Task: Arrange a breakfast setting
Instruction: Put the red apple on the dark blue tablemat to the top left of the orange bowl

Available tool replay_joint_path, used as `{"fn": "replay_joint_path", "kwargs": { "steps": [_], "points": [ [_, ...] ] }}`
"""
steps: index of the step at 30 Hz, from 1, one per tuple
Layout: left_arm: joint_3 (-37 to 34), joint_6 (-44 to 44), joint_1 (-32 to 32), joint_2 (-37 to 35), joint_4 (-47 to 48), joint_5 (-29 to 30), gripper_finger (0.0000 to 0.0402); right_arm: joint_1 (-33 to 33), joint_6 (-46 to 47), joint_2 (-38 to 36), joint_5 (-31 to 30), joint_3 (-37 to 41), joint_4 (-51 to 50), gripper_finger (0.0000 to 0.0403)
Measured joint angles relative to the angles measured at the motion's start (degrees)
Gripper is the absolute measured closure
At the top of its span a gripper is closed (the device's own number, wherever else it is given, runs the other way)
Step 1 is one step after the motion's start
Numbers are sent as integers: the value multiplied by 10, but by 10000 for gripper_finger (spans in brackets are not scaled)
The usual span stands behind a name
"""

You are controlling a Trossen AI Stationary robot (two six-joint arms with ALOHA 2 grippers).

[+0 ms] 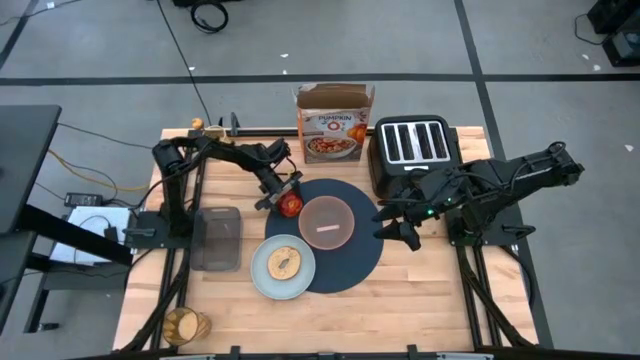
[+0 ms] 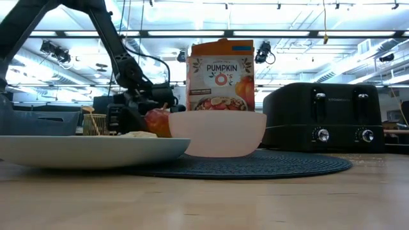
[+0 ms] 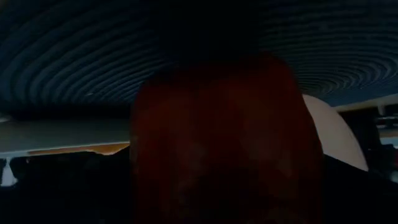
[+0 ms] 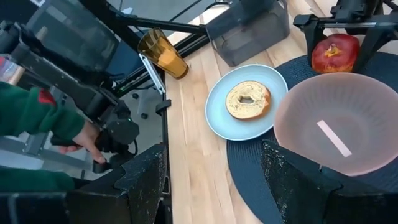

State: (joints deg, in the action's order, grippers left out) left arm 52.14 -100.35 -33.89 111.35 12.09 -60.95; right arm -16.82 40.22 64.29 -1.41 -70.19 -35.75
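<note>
A pale wooden tabletop stands on a grey floor; only the low view shows the hall behind it, with strip lights. From above, the round dark-blue placemat lies mid-table, the black toaster and the orange-and-white cereal box along its far side. The pinkish bowl sits on the mat, and the pale-blue plate with its bagel overlaps the mat's left edge. The amber glass stands upright at the near left corner, well apart; a dark clear tray sits left of the plate.

The left gripper is down at the red apple on the mat's upper-left edge, jaws spread wide either side of it. Its own wrist view is nearly dark, filled by the apple against the mat's ribs; the right wrist view shows the two fingers flanking the apple more clearly. The right gripper hovers at the mat's right edge, jaws spread with nothing between. That view shows a flat pale strip in the bowl, and it alone shows a person's hand in a green sleeve beside the table.
</note>
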Motion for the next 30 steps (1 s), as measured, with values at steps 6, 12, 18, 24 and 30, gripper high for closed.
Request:
{"fn": "replay_joint_path", "kwargs": {
  "steps": [6, 12, 18, 24, 30],
  "points": [
    [0, -5, -7, 17, -25, -29, 57, -1, 23, 0, 0, 0, -1, 137],
    [0, 7, -19, 23, -29, -45, 53, 0, 29, 0, 0, 0, -4, 137],
    [0, 22, -23, 23, -38, -58, 51, 2, 28, 0, -4, 0, -4, 137],
    [0, 23, -26, 23, -39, -56, 50, 2, 27, 0, -6, 0, -4, 137],
    [-1, 21, -31, 23, -38, -46, 49, 2, 27, 0, -6, 0, -4, 137]
  ]
}}
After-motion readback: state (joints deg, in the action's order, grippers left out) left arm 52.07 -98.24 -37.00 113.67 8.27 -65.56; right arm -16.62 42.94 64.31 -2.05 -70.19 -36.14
